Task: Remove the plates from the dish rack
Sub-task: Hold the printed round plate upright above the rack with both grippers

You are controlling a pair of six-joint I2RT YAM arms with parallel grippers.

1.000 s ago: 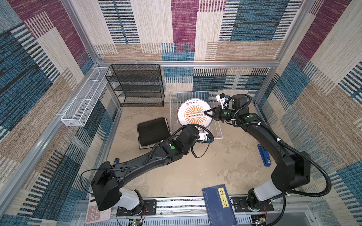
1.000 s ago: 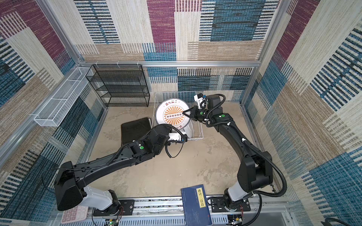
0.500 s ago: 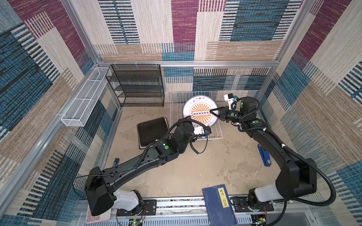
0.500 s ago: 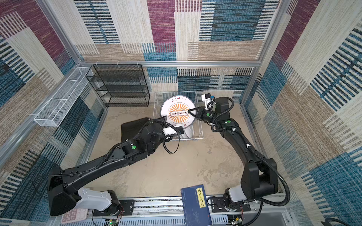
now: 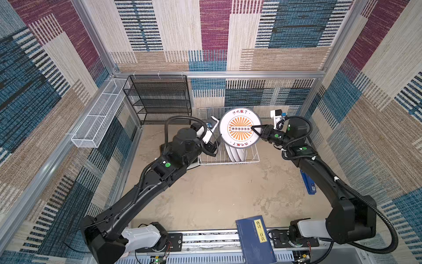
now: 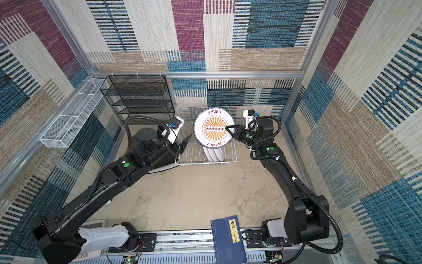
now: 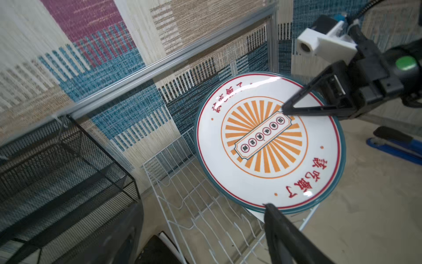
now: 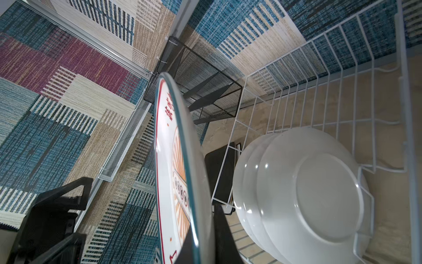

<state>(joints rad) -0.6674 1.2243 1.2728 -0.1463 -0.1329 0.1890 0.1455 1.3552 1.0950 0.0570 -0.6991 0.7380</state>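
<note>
My right gripper (image 5: 253, 129) is shut on the rim of a round white plate (image 5: 239, 128) with an orange sunburst, held upright above the dish rack (image 5: 228, 161). In the right wrist view its fingers clamp both faces of that plate (image 8: 175, 160). Three white plates (image 8: 303, 194) still stand together in the rack (image 8: 388, 118). My left gripper (image 6: 185, 144) is open at the rack's left side, close to the held plate's left edge and not touching it. A black square object (image 8: 223, 173) lies on the table left of the rack, mostly hidden under my left arm.
A black mesh shelf unit (image 5: 159, 100) stands at the back left, with a long white mesh trough (image 5: 98, 118) along the left wall. A blue book (image 5: 255, 240) lies at the front edge. A blue object (image 5: 308, 182) lies by the right wall.
My right gripper has held the sunburst plate above the rack and carried it slightly right. My left arm has drawn back to the left, its open gripper now beside the plate.
</note>
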